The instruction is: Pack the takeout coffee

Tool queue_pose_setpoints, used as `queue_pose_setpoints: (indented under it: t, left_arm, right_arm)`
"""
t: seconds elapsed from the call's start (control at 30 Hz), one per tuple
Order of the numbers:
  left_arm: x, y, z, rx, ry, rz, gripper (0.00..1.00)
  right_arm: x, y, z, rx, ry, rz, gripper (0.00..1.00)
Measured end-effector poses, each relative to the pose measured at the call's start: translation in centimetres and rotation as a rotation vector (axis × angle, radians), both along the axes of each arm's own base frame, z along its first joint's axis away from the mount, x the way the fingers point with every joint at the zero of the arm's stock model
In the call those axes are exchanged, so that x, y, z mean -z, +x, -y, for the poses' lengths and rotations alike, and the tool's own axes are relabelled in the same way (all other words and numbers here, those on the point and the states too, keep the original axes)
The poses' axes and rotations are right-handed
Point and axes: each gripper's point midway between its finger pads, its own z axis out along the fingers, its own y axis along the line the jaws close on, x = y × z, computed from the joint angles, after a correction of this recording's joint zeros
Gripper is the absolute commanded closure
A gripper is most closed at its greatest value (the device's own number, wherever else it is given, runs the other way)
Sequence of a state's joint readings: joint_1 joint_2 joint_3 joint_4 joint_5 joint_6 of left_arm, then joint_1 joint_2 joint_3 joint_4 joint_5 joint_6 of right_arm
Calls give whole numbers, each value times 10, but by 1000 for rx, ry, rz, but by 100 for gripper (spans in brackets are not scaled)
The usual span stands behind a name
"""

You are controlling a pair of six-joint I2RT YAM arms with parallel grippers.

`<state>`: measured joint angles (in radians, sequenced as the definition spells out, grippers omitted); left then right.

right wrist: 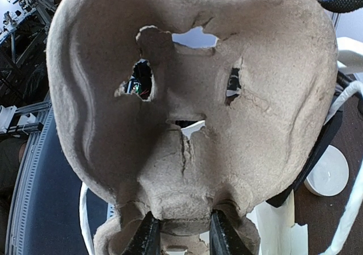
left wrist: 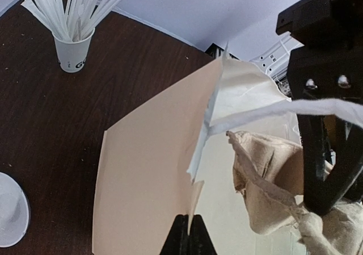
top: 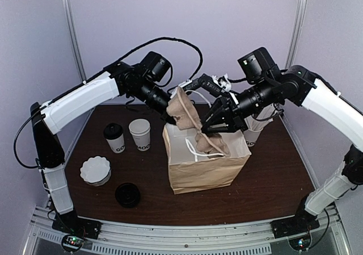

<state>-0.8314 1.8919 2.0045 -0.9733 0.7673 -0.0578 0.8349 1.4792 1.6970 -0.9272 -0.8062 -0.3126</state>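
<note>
1. The left gripper (left wrist: 187, 225) is pinching the top edge of the paper bag (top: 210, 170); its fingers are closed together on the torn rim.
2. The right gripper (right wrist: 182, 233) is clamping the narrow middle of a pulp cup carrier (right wrist: 272, 124), one finger on each side of the moulded waist.
3. The carrier is hanging tilted over the bag, with its lower end at the open mouth.
4. The bag is standing upright at the middle of the table (top: 272, 181).
5. The takeout coffee (top: 114, 138) is standing upright on the table to the left of the bag, apart from both grippers, just beside a lidless cup (top: 140, 134).
6. A fluted white dish (top: 95, 171) and a loose black lid (top: 127, 195) are lying nearer the front edge.
7. A cup of white sticks (left wrist: 74, 47) is standing beyond the bag.
</note>
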Motion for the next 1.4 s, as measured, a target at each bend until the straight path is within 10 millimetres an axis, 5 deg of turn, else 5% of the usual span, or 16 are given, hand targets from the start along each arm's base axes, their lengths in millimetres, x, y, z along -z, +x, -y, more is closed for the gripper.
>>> queue_pose_setpoints:
  t: [0.5,0.93,1.4]
  left_arm:
    - [11,-5,-1,14,15,-37,100]
    - [12,-4,-2,13,19,-28,66]
    - [7,19,-15,-116,81,99,39]
  right_arm:
    - [5,6,11,27,-45,101,73]
    - [35,-9,21,-32,-190,160,74]
    - [68,8,19,53,-373,193,75]
